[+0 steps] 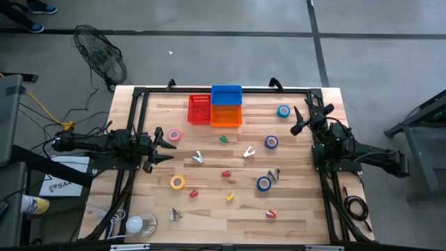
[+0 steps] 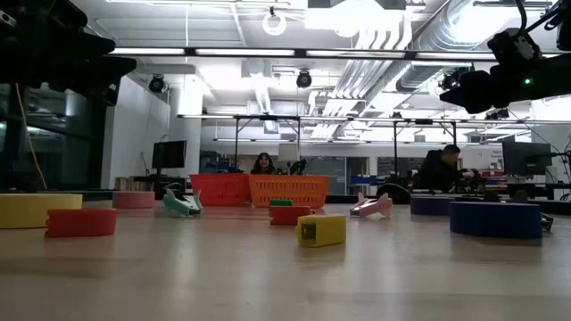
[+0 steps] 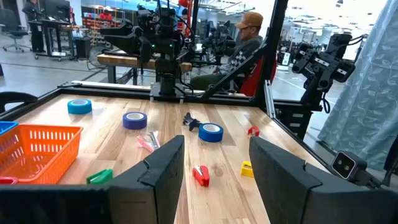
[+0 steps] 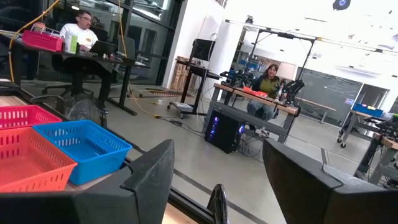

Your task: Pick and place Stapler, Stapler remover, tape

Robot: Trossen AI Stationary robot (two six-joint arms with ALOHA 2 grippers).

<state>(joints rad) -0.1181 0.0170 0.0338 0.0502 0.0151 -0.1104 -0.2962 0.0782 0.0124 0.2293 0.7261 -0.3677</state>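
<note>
Small staplers lie flat on the wooden table: green (image 1: 224, 139), red (image 1: 226, 173) and yellow (image 1: 230, 197). Staple removers lie near the middle, one pale (image 1: 198, 158) and one pinkish (image 1: 249, 153). Tape rolls lie flat around them: pink (image 1: 174, 135), yellow (image 1: 178, 182) and blue (image 1: 263, 183). My left gripper (image 1: 166, 146) hovers open at the table's left side and points across it, with the red stapler (image 3: 201, 175) ahead between its fingers. My right gripper (image 1: 300, 118) hovers open at the far right, pointing past the baskets.
Red (image 1: 199, 109), blue (image 1: 226, 94) and orange (image 1: 226, 115) baskets stand together at the table's far middle. More tape rolls (image 1: 283, 111) and staplers (image 1: 270, 214) are scattered on the right half. A black frame rims the table. People sit at desks beyond it.
</note>
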